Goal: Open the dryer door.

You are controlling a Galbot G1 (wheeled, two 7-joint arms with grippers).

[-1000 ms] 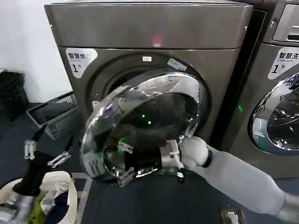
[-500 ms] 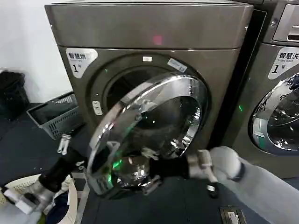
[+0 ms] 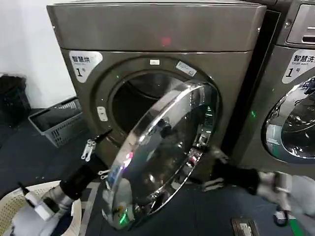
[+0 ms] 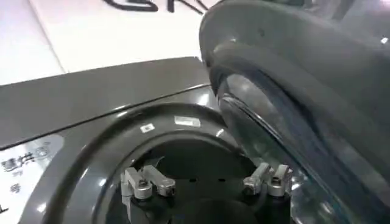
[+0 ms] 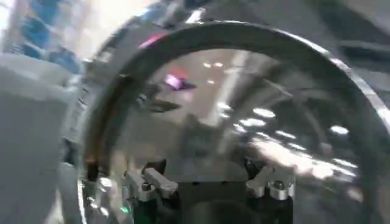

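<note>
Two grippers flank the dryer door (image 3: 160, 155), which stands swung well out from the dryer (image 3: 157, 73) on its right-hand hinge, so you see the dark drum opening (image 3: 135, 101) behind it.

Your left gripper (image 3: 96, 157) sits low at the door's free edge, on the drum side of the chrome rim. Its fingers (image 3: 88, 149) are spread apart and hold nothing. In the left wrist view the same two fingertips (image 4: 145, 182) stand wide apart, with the drum opening (image 4: 201, 164) ahead of them and the door's rim (image 4: 292, 91) rising just beside them.

Your right gripper (image 3: 215, 169) is on the other side of the door, near the hinge and low against the dryer front, its dark wrist trailing back toward the white forearm (image 3: 290, 189). Its fingers (image 3: 216, 156) are parted and empty, close to the door's rim but, as far as you can tell, not gripping it. In the right wrist view the parted fingertips (image 5: 149, 182) face the door's glass (image 5: 244, 122), which reflects room lights.

Beyond your left gripper lie a white laundry basket (image 3: 10, 209) and, further back, a grey crate (image 3: 56, 120). Beyond your right gripper stands a second machine (image 3: 290, 98), its door closed.
</note>
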